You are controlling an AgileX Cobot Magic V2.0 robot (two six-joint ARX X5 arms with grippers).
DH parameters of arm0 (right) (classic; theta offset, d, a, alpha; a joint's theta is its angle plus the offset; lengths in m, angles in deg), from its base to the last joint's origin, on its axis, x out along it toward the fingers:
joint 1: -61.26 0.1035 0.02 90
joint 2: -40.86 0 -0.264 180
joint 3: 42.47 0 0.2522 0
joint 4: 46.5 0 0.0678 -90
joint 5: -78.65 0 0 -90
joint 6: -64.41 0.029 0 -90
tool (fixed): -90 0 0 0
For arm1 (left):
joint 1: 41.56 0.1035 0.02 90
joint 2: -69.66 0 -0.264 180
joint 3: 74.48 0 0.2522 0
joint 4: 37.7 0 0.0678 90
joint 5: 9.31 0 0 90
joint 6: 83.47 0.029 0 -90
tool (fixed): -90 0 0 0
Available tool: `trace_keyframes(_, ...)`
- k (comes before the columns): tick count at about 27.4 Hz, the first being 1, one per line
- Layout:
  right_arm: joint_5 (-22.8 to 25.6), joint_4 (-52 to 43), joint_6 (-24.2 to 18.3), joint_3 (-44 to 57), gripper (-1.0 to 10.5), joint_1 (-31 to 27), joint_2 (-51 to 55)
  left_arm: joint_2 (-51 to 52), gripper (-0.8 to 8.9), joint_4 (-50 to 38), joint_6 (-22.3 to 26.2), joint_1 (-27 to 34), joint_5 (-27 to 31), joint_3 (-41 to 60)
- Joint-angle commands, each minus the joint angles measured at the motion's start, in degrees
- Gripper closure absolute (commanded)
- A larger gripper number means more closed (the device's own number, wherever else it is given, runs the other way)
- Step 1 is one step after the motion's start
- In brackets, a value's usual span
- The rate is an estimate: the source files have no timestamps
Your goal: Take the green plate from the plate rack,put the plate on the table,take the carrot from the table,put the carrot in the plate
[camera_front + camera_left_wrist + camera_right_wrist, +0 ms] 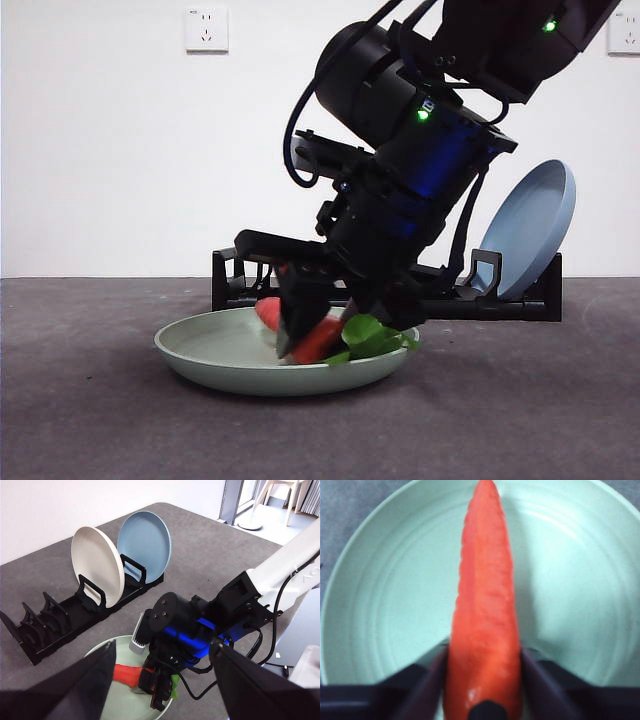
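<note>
Right gripper opening around carrot, green plate directly beneath it, left gripper jaws spread, above.

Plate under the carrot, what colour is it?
Pale sage green, clearest in the right wrist view.

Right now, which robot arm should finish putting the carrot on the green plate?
The right arm. Its tool is already opening around the carrot, low over the green plate on the table. It probably only needs to finish letting go. The left tool hangs open, higher up, holding nothing.
</note>
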Motion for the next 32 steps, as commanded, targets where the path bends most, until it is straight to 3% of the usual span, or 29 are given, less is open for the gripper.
trace_keyframes(1, 0.07, -0.5, 0.55, 0.24, 4.1, 0.17, -0.33, 0.15, 4.99, 0.09, -0.39, -0.2, 0.11, 0.17)
trace_keyframes(7, 0.37, 3.21, 0.52, -0.85, 4.1, 0.2, 7.06, 0.15, 4.99, 0.17, -0.35, -0.2, 0.13, 0.17)
trace_keyframes(12, -0.35, 15.54, 0.55, -1.46, 4.1, 0.31, 19.04, 0.15, 4.99, 1.46, -0.33, -0.2, 0.2, 0.17)
trace_keyframes(19, -9.03, 38.75, 1.31, -1.46, 4.1, 0.39, 36.5, 0.15, 4.99, 5.25, -0.33, -0.2, 0.13, 0.17)
trace_keyframes(26, -10.8, 54.73, 2.75, -1.46, 4.2, 0.42, 50.14, 0.15, 5.01, 9.88, -0.39, -0.2, -0.17, 0.17)
trace_keyframes(28, -10.8, 57.27, 3.19, -1.46, 5.1, 0.42, 52.87, 0.15, 5.19, 10.97, -0.39, -0.2, -0.17, 0.17)
trace_keyframes(32, -10.75, 60.76, 3.13, -1.46, 8.8, 0.39, 56.94, 0.15, 8.0, 13.03, -0.7, -0.2, -0.15, 0.17)
